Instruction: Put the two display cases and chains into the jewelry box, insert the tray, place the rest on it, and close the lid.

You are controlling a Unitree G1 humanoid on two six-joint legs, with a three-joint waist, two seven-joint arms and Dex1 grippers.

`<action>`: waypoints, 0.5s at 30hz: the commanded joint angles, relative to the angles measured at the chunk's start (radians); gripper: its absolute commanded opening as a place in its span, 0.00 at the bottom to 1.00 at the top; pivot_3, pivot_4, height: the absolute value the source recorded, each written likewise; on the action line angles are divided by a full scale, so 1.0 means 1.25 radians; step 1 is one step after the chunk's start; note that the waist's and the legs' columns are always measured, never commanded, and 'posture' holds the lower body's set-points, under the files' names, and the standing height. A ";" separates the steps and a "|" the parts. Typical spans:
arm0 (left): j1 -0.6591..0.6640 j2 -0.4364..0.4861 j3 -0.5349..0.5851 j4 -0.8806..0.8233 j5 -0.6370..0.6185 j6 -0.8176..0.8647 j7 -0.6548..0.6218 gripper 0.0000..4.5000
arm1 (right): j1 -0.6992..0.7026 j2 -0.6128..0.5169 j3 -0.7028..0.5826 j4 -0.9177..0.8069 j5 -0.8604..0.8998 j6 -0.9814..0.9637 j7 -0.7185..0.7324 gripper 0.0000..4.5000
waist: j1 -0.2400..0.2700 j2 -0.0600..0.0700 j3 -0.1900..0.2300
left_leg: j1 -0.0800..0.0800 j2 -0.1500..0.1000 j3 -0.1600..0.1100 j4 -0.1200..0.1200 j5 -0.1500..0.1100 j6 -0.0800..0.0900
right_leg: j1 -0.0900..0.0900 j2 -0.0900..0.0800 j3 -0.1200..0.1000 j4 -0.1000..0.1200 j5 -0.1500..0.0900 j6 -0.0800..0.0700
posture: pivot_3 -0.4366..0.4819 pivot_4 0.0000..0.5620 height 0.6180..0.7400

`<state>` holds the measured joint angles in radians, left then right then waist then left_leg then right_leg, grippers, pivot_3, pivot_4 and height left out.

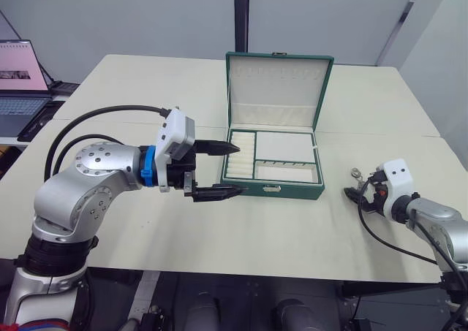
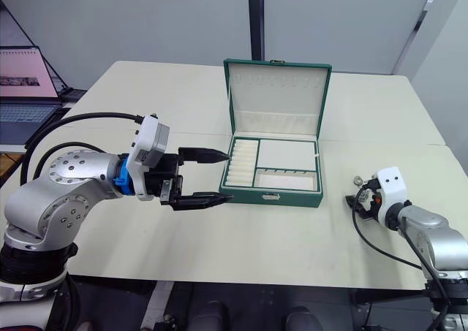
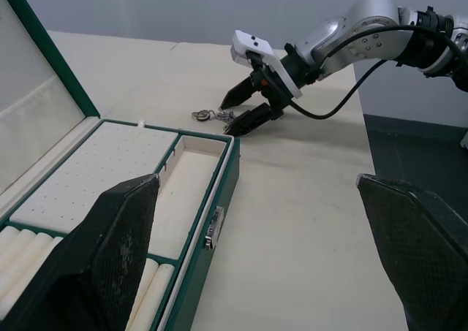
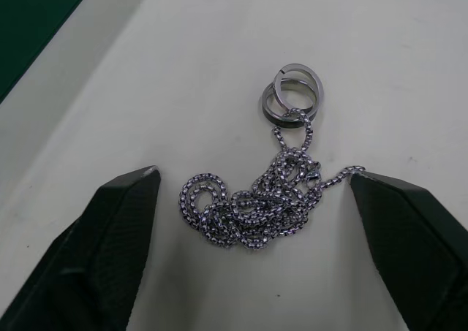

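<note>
A silver chain [image 4: 259, 199] with two small rings lies bunched on the pale surface [image 1: 292, 229], directly between the wide-open right jaws [image 4: 256, 250], untouched. The left jaws [image 1: 219, 170], also wide and empty, hover just beside the open jewelry box [image 1: 274, 192], tray [image 1: 285, 147] inside.

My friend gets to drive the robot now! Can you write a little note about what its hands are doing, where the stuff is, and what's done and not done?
Left tool: open, empty, beside the jewelry box.
Right tool: open, straddling a chain on the table, not gripping yet.
Tray: already in the box. Lid: upright, open.
Done: tray inserted.
Left: grab this chain, place it on the tray, close the lid.
</note>
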<state>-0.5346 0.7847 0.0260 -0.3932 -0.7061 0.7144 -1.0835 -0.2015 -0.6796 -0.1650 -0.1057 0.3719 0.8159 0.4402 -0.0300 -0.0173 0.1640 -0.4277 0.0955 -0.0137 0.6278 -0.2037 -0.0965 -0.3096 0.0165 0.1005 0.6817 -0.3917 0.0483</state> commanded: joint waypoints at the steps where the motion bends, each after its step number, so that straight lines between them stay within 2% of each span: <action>1: -0.016 0.010 0.022 -0.007 -0.009 -0.013 -0.005 1.00 | 0.000 0.012 0.011 0.002 0.000 0.016 0.014 0.72 | 0.000 0.000 0.000 | 0.000 0.000 0.000 0.000 0.000 0.000 | 0.000 0.000 0.000 0.000 0.000 0.000 | 0.48 0.27 1.00; 4: -0.014 0.008 0.022 -0.010 -0.010 -0.014 -0.002 1.00 | -0.004 0.013 0.011 0.003 -0.001 0.018 0.017 0.51 | 0.000 0.000 0.000 | 0.000 0.000 0.000 0.000 0.000 0.000 | 0.000 0.000 0.000 0.000 0.000 0.000 | 0.48 0.27 1.00; 10: -0.008 0.006 0.023 -0.013 -0.009 -0.017 0.003 1.00 | -0.004 0.013 0.008 0.002 -0.002 0.023 0.018 0.18 | 0.000 0.000 0.000 | 0.000 0.000 0.000 0.000 0.000 0.000 | 0.000 0.000 0.000 0.000 0.000 0.000 | 0.48 0.27 1.00; 12: -0.007 0.005 0.023 -0.012 -0.008 -0.018 0.003 1.00 | -0.005 0.014 0.006 0.001 -0.003 0.026 0.016 0.09 | 0.000 0.000 0.000 | 0.000 0.000 0.000 0.000 0.000 0.000 | 0.000 0.000 0.000 0.000 0.000 0.000 | 0.48 0.27 1.00; 14: -0.005 0.003 0.022 -0.012 -0.007 -0.021 0.003 1.00 | -0.008 0.016 0.000 0.001 -0.003 0.034 0.009 0.02 | 0.000 0.000 0.000 | 0.000 0.000 0.000 0.000 0.000 0.000 | 0.000 0.000 0.000 0.000 0.000 0.000 | 0.48 0.27 1.00; 15: -0.005 0.002 0.021 -0.012 -0.007 -0.021 0.004 1.00 | -0.010 0.017 -0.002 0.000 -0.003 0.038 0.007 0.02 | 0.000 0.000 0.000 | 0.000 0.000 0.000 0.000 0.000 0.000 | 0.000 0.000 0.000 0.000 0.000 0.000 | 0.48 0.27 1.00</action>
<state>-0.5342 0.7848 0.0267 -0.3930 -0.7053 0.7090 -1.0803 -0.2183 -0.6655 -0.1696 -0.1075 0.3710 0.8348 0.4507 -0.0300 -0.0173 0.1640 -0.4276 0.0955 -0.0136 0.6277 -0.2037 -0.0965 -0.3094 0.0165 0.1006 0.6816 -0.3917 0.0483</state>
